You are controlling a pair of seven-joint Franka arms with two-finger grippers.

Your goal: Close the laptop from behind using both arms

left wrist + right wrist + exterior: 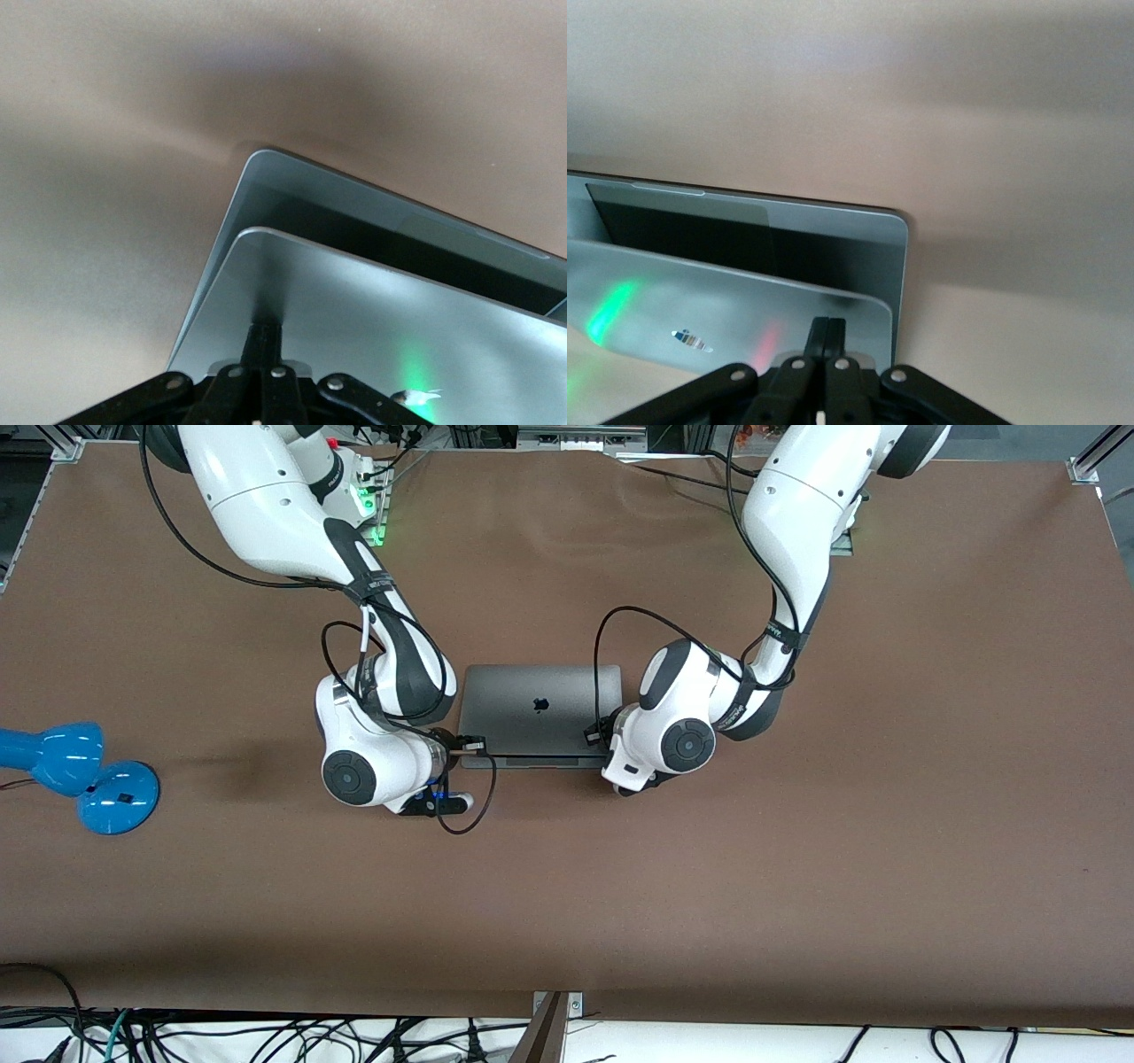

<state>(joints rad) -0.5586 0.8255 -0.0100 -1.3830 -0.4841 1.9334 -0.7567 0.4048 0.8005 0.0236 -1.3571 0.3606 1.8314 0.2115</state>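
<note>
The space-grey laptop [539,707] lies mid-table with its apple-logo lid tilted low over the base, leaving a narrow dark gap. My right gripper [468,746] is shut and empty, its tips pressed on the lid's corner toward the right arm's end. My left gripper [595,734] is shut and empty, its tips on the lid's corner toward the left arm's end. In the left wrist view the shut gripper [266,329] touches the lid [381,310]. In the right wrist view the shut gripper [828,324] touches the lid [700,297]. A strip of the base shows under the lid's edge.
A blue desk lamp [80,775] lies at the right arm's end of the brown table [797,850]. A black cable loop [469,806] hangs by the right wrist.
</note>
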